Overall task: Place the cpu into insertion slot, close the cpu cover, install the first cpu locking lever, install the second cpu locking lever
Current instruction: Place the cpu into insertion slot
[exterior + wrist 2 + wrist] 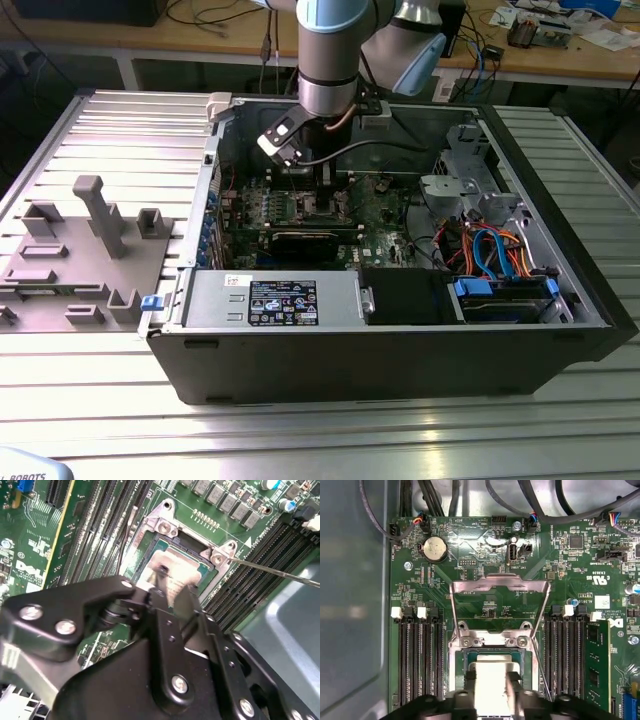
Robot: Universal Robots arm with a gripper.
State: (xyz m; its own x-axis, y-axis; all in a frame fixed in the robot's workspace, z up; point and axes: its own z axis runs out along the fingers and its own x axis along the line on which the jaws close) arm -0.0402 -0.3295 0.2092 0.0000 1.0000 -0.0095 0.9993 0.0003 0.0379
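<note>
Pincer (492, 682) closing on the one cpu (492, 667), its two black fingers (470, 680) at opposite sides of the chip, which sits in the insertion slot (455, 665).

In the exterior view, one ribbed metal desk (300, 430) carries one open computer case (400, 350). One robot arm (335, 60) reaches into the case from above. One grey fixture block (90, 240) stands at the exterior view's left, and wooden desks (580, 62) strewn with cables lie behind.

The first wrist view adds the one cpu cover (500, 583), hinged up from one edge of the slot, memory slots (420, 665) on both sides, and one coin battery (436, 547).

The second wrist view adds two thin wire levers (270, 572), both standing clear of the socket.
</note>
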